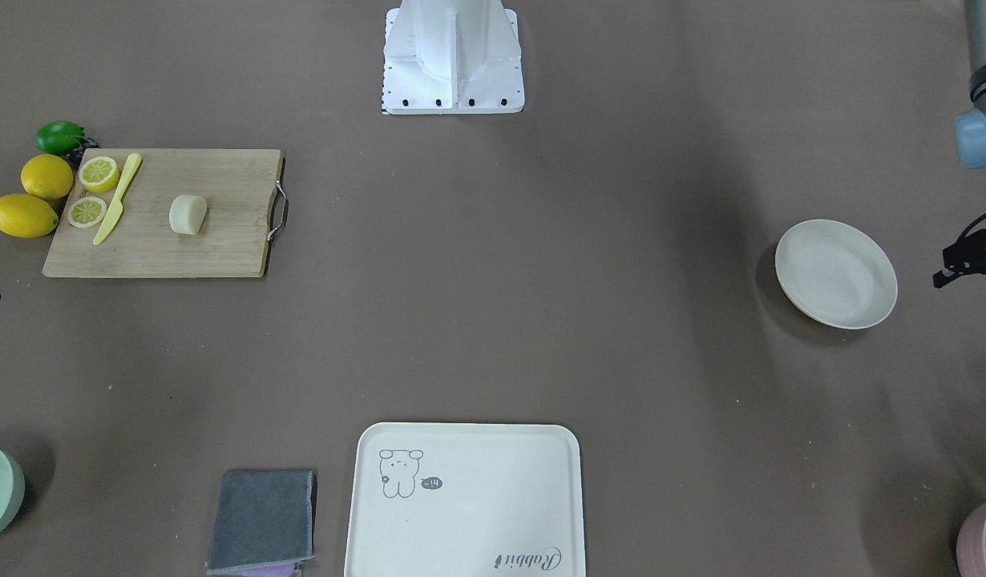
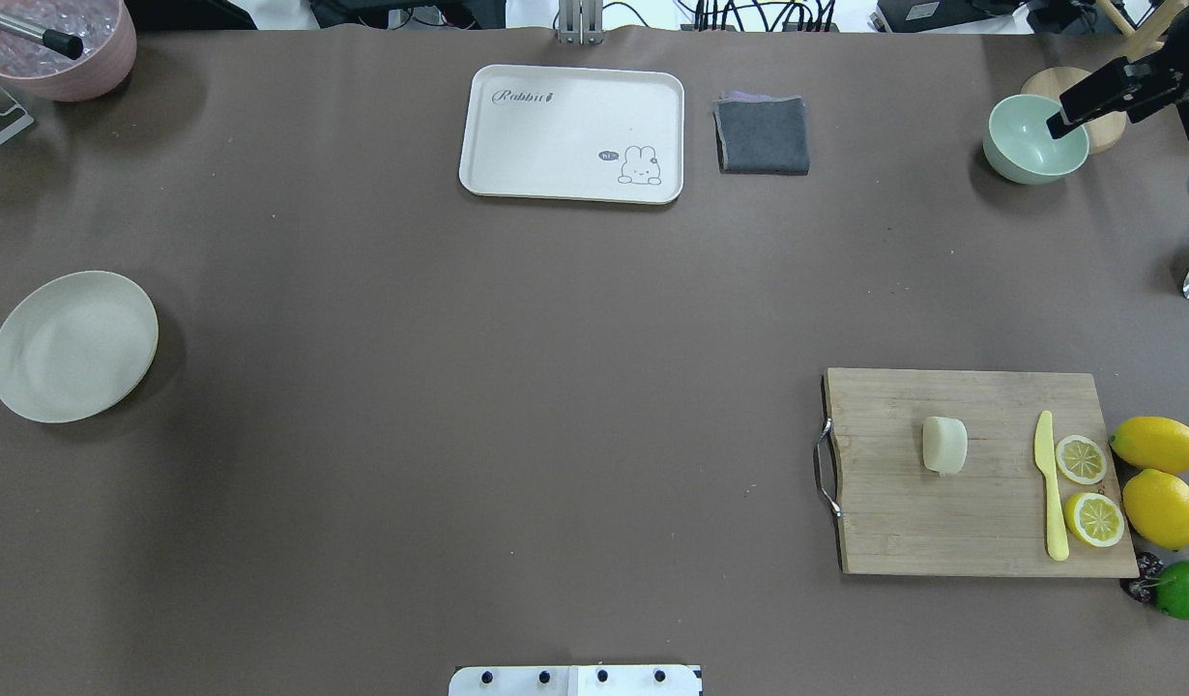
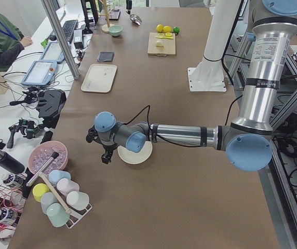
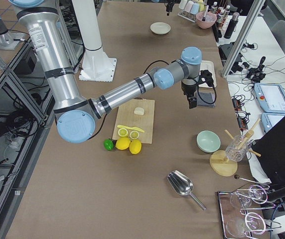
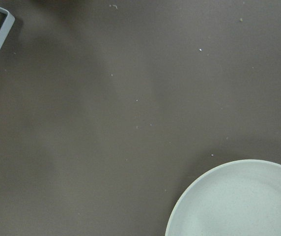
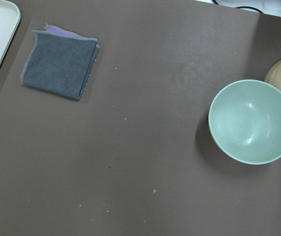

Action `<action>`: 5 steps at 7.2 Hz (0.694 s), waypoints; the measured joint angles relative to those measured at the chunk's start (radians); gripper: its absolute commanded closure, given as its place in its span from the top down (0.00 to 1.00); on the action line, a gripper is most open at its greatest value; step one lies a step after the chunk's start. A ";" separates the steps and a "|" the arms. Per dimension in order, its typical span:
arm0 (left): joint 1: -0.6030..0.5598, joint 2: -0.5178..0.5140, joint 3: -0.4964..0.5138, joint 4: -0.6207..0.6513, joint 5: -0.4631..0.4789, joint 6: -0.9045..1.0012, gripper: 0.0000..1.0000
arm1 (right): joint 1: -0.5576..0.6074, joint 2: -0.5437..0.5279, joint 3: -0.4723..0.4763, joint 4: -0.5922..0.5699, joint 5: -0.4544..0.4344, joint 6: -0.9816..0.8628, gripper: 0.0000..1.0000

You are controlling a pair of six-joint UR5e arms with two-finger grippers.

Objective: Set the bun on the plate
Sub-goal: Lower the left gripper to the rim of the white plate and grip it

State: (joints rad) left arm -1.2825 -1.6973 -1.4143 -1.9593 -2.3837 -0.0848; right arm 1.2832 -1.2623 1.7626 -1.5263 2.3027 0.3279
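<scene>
Pre-grasp step: bun (image 2: 944,446) lies on the cutting board (image 2: 981,522), well apart from the plate (image 2: 72,346); right tool (image 2: 1063,124) hangs by the green bowl (image 2: 1020,147), left tool (image 1: 962,258) beside the plate, both are open; next, right tool likely must reach the bun.

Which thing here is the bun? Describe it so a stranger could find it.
Find the wooden cutting board at the brown table's end on the robot's right. The bun lies near its middle, clear of the yellow knife and lemon halves. It alone is pale cream, smooth and pillow-shaped.
</scene>
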 measured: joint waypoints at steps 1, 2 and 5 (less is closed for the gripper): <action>0.030 0.001 0.013 -0.013 0.000 0.001 0.74 | 0.000 0.002 0.000 0.000 0.000 -0.001 1.00; 0.049 0.002 0.050 -0.054 0.001 0.002 0.74 | 0.000 0.001 0.003 0.000 -0.001 -0.001 1.00; 0.068 0.002 0.142 -0.169 0.004 0.002 0.66 | 0.001 -0.007 0.019 0.000 -0.002 -0.001 1.00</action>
State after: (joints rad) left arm -1.2144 -1.6953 -1.2723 -2.1285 -2.3802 -0.0830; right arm 1.2838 -1.2690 1.7820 -1.5263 2.3011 0.3267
